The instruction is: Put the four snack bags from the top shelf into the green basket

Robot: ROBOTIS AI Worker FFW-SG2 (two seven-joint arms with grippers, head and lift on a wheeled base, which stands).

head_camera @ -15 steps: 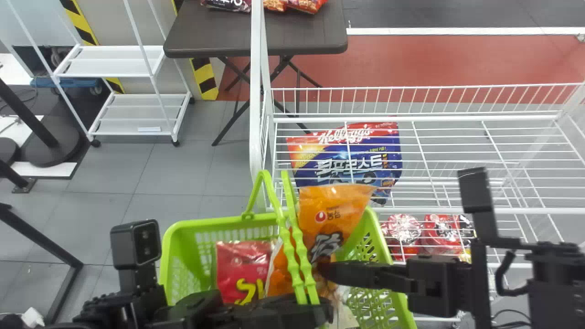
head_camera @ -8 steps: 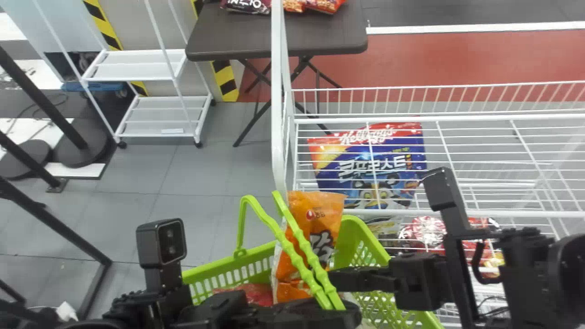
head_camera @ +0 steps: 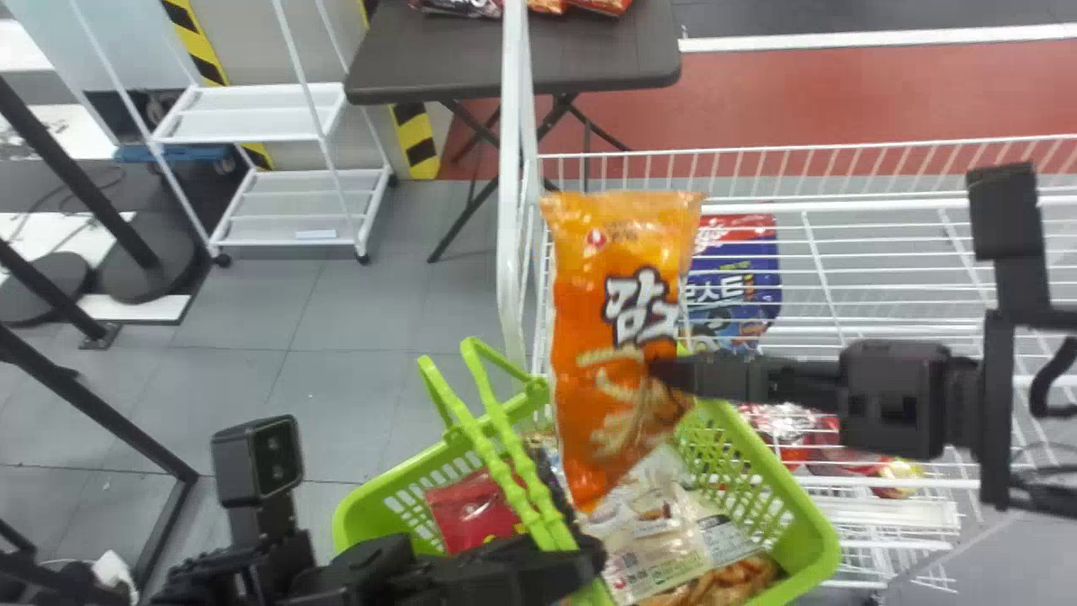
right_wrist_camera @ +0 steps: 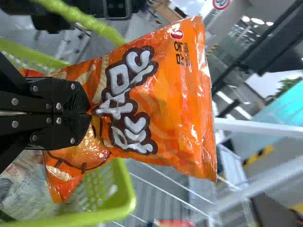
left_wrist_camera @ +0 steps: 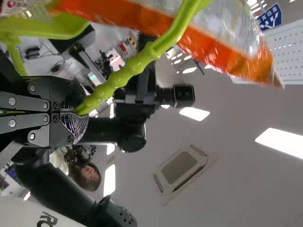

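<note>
Head view: one orange snack bag (head_camera: 589, 286), tall, glossy and filled, its flat crimped end uppermost; front panel with a small red round mark, pale lettering outlined dark, and pictured pale-yellow sticks. Right wrist view adds creases fanning along the film, a printed cartoon face and a wavy, shiny seal. Left wrist view gives a pale, reflective area edged in orange.

Position: held by the right gripper (head_camera: 666, 372), whose fingers are closed on the bag's lower half, coming in from the robot's right. In the right wrist view the tips of the right gripper (right_wrist_camera: 89, 113) press into the front panel, the lettering directly beyond them and the crimped end farther out. The bag stands near upright above the green basket (head_camera: 816, 539), its bottom end over the opening.

Left gripper (head_camera: 589, 560): closed on the basket's green handles (head_camera: 513, 480), with the orange bag just beside these.

Basket contents: one red bag (head_camera: 471, 509), one pale printed bag (head_camera: 652, 530), one brownish bag (head_camera: 736, 579).

Beyond: white wire shelf (head_camera: 808, 206); one blue and red bag (head_camera: 740, 278) visible through its wires.
</note>
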